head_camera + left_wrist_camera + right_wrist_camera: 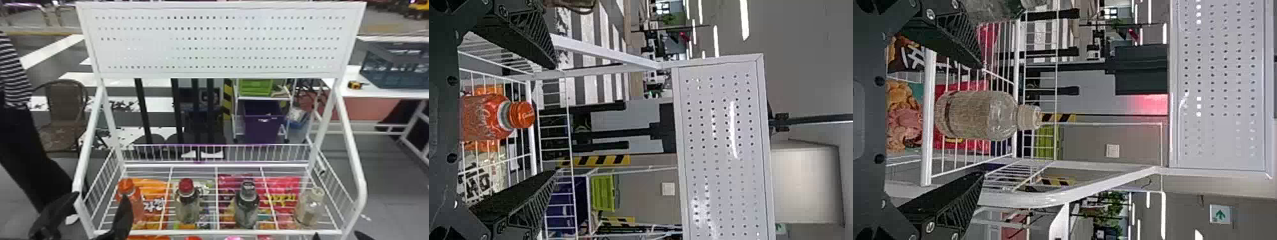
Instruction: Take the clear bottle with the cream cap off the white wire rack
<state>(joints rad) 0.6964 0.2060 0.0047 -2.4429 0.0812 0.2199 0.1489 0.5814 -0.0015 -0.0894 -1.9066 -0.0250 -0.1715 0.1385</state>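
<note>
The clear bottle with the cream cap point(309, 209) stands upright at the right end of the white wire rack point(217, 232). My right gripper point(338, 237) is at the bottom edge of the head view, in front of that bottle. In the right wrist view the bottle point(983, 115) lies in line with the gap of the open right gripper point(980, 120), its fingers apart and not touching it. My left gripper point(95, 210) stands open at the rack's front left, by the orange bottle point(135, 204). The left wrist view shows the left gripper point(554, 120) with that orange bottle point(486, 117) between its spread fingers.
A red-capped bottle point(187, 204) and a dark-capped bottle point(247, 207) stand between the end bottles. Snack bags point(284, 194) lie below the wires. White side rails point(354, 153) and a perforated panel point(217, 41) frame the rack.
</note>
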